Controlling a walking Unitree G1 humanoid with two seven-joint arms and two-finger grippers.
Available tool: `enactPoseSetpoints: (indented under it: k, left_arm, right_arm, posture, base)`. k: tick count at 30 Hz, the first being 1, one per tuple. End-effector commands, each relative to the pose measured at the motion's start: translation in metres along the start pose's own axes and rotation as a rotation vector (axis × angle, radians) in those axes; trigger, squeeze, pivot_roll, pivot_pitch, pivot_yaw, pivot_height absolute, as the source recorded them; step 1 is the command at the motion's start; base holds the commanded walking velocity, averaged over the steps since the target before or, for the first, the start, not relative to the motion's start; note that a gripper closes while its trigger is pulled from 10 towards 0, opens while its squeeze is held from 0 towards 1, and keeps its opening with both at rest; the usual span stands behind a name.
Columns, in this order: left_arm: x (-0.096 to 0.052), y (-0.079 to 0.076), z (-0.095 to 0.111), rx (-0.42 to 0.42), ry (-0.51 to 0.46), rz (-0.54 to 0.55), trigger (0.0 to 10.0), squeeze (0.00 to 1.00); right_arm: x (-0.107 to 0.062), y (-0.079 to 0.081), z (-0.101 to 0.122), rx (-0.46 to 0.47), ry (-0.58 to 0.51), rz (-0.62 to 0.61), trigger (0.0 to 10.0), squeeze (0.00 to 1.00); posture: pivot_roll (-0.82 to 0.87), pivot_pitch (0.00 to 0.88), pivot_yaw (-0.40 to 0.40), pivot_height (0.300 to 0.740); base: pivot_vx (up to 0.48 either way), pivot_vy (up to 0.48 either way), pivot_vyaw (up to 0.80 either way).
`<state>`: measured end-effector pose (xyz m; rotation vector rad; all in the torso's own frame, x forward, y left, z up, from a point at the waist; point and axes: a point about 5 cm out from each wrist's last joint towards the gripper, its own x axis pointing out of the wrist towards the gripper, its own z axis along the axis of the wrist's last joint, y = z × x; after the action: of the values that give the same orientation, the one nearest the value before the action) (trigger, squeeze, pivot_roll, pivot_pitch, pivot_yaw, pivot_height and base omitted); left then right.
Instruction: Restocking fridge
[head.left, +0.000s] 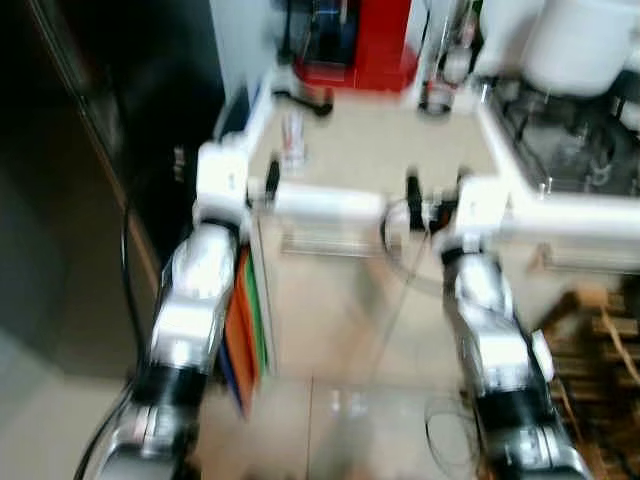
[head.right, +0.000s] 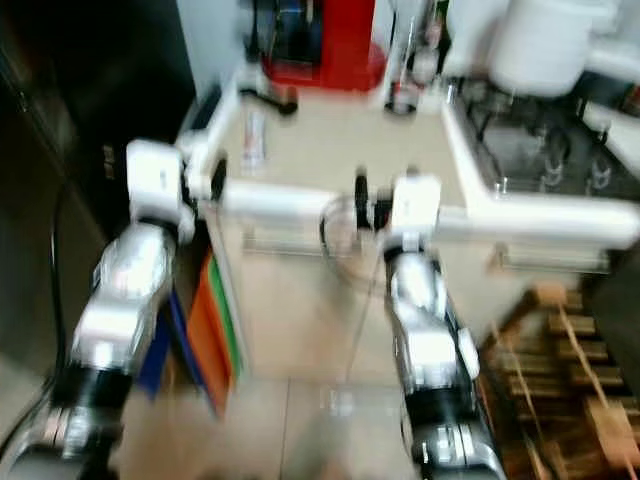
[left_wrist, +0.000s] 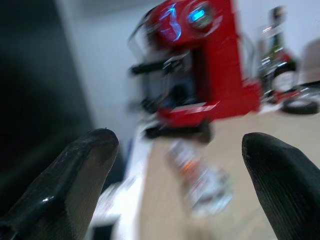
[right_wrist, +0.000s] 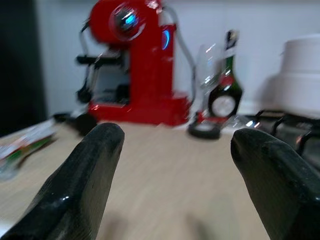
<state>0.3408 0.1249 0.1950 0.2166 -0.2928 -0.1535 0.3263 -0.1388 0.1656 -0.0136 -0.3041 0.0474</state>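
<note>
Both grippers, left gripper (left_wrist: 175, 165) and right gripper (right_wrist: 172, 165), sit wide open and empty, aimed over the counter (head.left: 380, 140). Your likely item, a blurry clear packet (left_wrist: 202, 175), lies just ahead of the left fingers, before the red coffee machine (right_wrist: 135, 65); looks light, soft, crinkly, so pinch mid-body. Open room ahead of the right gripper; mind the glass (right_wrist: 207, 70), bottle (right_wrist: 225, 95) and stove (head.left: 560, 140) beyond it, counter edge beside the left.

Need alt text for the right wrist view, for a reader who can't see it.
Two black fingers spread wide apart frame a beige countertop. At its back stand a red coffee machine, a dark green bottle and a white pot on a stove; the image is blurred.
</note>
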Motion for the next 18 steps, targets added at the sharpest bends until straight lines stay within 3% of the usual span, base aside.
enactPoseSetpoints:
  k: [1, 5, 6, 8, 9, 10, 11, 12, 18]
  left_arm:
    - [0.009, -0.007, 0.015, 0.007, -0.033, -0.043, 10.0, 0.00]
    - [0.018, -0.004, 0.030, 0.031, -0.062, -0.043, 10.0, 0.00]
    - [0.031, -0.002, 0.045, 0.079, -0.048, -0.081, 10.0, 0.00]
    - [0.042, 0.005, 0.059, 0.086, -0.046, -0.088, 10.0, 0.00]
    - [0.042, 0.005, 0.059, 0.086, -0.046, -0.088, 10.0, 0.00]
    - [0.057, 0.015, 0.069, 0.101, -0.014, -0.098, 10.0, 0.00]
    - [0.057, 0.015, 0.069, 0.101, -0.014, -0.098, 10.0, 0.00]
    - [0.068, 0.023, 0.073, 0.101, 0.032, -0.095, 10.0, 0.00]
    - [0.081, 0.043, 0.076, 0.122, 0.127, -0.062, 10.0, 0.00]
  right_arm:
    - [0.006, -0.008, 0.015, -0.015, -0.041, -0.029, 10.0, 0.00]
    - [0.009, -0.007, 0.032, -0.033, -0.097, -0.037, 10.0, 0.00]
    - [0.010, -0.006, 0.048, -0.042, -0.141, -0.041, 10.0, 0.00]
    - [0.009, -0.005, 0.059, -0.040, -0.165, -0.041, 10.0, 0.00]
    - [0.009, -0.005, 0.059, -0.040, -0.165, -0.041, 10.0, 0.00]
    - [0.006, -0.003, 0.063, -0.035, -0.176, -0.043, 10.0, 0.00]
    - [0.006, -0.003, 0.063, -0.035, -0.176, -0.043, 10.0, 0.00]
    - [0.002, -0.001, 0.063, -0.030, -0.173, -0.049, 10.0, 0.00]
    - [-0.006, 0.002, 0.055, -0.010, -0.132, -0.074, 10.0, 0.00]
  posture:
    - [0.12, 0.019, 0.017, 0.740]
    - [0.12, 0.031, 0.026, 0.740]
    - [0.12, 0.037, 0.033, 0.740]
    - [0.11, 0.050, 0.039, 0.740]
    - [0.11, 0.050, 0.039, 0.740]
    - [0.11, 0.072, 0.058, 0.740]
    - [0.11, 0.072, 0.058, 0.740]
    - [0.11, 0.082, 0.073, 0.740]
    - [0.12, 0.096, 0.094, 0.740]
  base:
    - [0.000, 0.000, 0.00]
    - [0.000, 0.000, 0.00]
    - [0.000, 0.000, 0.00]
    - [0.000, 0.000, 0.00]
    - [0.000, 0.000, 0.00]
    - [0.000, 0.000, 0.00]
    - [0.000, 0.000, 0.00]
    - [0.000, 0.000, 0.00]
    - [0.000, 0.000, 0.00]
